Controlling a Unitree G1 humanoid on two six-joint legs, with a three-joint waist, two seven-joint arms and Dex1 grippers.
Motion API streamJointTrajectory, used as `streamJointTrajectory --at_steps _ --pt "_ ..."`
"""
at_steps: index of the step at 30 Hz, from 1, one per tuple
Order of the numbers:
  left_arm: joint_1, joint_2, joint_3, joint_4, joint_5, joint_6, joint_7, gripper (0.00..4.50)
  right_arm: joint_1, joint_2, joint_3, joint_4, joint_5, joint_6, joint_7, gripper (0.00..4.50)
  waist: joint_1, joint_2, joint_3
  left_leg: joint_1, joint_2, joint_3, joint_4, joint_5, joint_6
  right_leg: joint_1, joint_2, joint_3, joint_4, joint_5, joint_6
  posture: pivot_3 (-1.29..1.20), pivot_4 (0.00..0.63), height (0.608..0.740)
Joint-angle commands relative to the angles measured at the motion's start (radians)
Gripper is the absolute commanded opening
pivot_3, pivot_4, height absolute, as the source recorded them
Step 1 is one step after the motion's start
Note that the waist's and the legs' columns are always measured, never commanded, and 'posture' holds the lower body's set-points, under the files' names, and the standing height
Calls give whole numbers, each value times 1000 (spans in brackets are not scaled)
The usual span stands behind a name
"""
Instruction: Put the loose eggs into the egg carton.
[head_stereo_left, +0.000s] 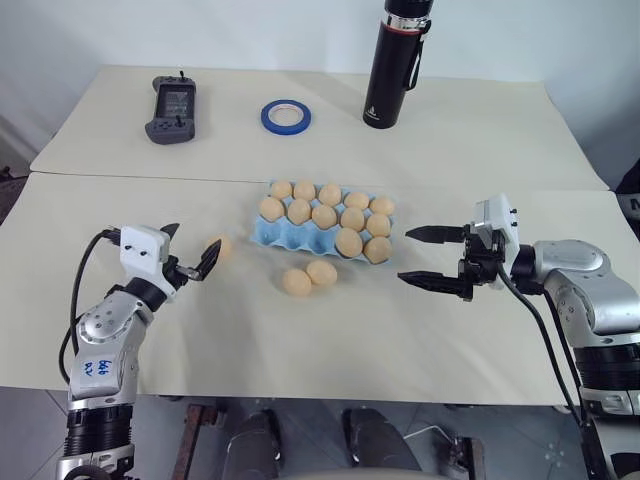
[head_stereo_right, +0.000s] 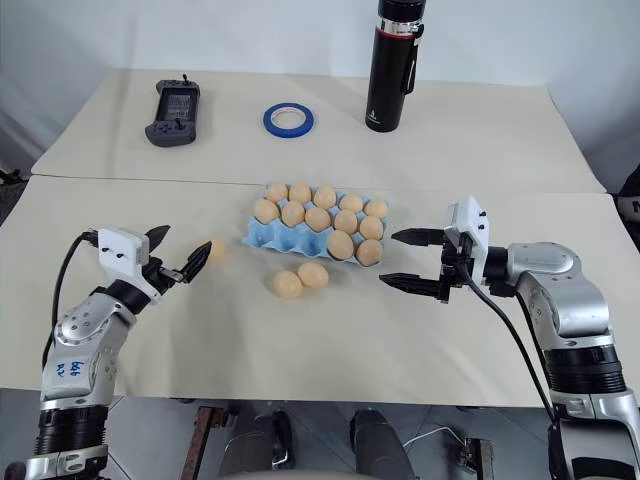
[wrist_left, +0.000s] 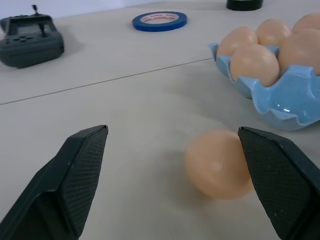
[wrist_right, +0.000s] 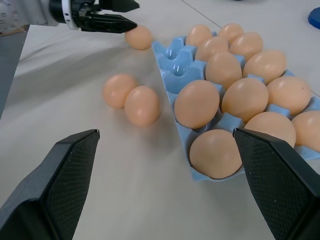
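Carton (head_stereo_left: 270, 236) approx. full; 3 eggs loose on counter (head_stereo_left: 420, 330). Left claw (head_stereo_left: 192, 252) open short of one (head_stereo_left: 219, 247), right claw (head_stereo_left: 428, 257) open, empty.

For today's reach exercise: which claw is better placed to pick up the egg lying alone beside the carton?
Left. The open left claw already points at the lone egg, just ahead of its fingertips; the right claw sits across the egg carton.

Your room: pale and plain.
You face a cream desk (head_stereo_left: 420, 340) with a seam across it, a white wall (head_stereo_left: 250, 30) behind, grey floor (head_stereo_left: 30, 440) below.
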Motion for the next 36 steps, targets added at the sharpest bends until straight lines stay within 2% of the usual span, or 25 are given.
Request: streamJointTrajectory --at_steps 1,17,20,25,30,36 --pt "-26 -1 -15 73 22 -37 -11 4424 3 -11 -32 -37 18 -10 -4 4500 0 0 0 0 0 0 0 0 0 0 0 0 0 0 0 0 150 740" --pt "-246 -20 -77 462 65 -240 -85 4424 -16 -6 -21 -26 7 -9 -13 4500 4 0 0 0 0 0 7 0 1 -2 0 0 9 0 0 0 150 740" --pt "-275 -23 -75 511 55 -249 -108 3823 -15 -6 -22 -27 6 -11 -18 4500 4 0 0 0 0 0 7 0 1 -3 0 0 11 0 0 0 150 740" --pt "-272 -18 -74 507 57 -261 -128 2316 -3 -11 -30 -34 8 -12 -26 4500 4 0 0 0 0 0 7 0 1 -3 0 0 12 0 0 0 150 740" --pt "-274 9 -68 380 47 -217 -136 2210 0 -12 -37 -37 12 -14 -33 4500 4 -1 0 0 0 0 7 0 1 -3 0 0 12 0 0 0 150 740" --pt "-345 34 -75 189 -44 -38 -207 2183 0 -6 -42 -32 12 -26 -40 4500 4 -1 0 -1 1 2 7 0 0 -4 1 -1 12 0 1 0 150 740"
